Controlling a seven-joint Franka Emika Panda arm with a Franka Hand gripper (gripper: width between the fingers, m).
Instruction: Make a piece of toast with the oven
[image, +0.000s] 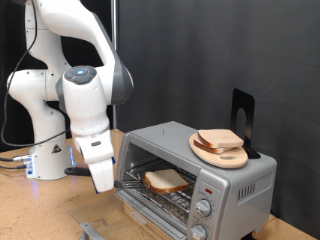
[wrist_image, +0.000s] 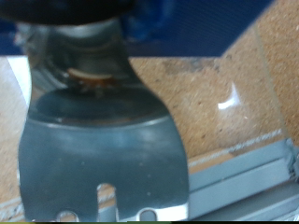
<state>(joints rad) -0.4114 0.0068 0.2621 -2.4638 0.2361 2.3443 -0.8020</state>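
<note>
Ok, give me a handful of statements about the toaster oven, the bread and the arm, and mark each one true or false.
1. The oven has its door open. True.
2. A piece of toast lies on the rack inside the oven. True.
3. The wooden plate sits on the table beside the oven. False: it rests on top of the oven.
4. The wooden plate is bare. False: bread slices are stacked on it.
5. The gripper is at the oven's open front, on the exterior view's left. True.
6. The oven is bright red. False: it is silver.
</note>
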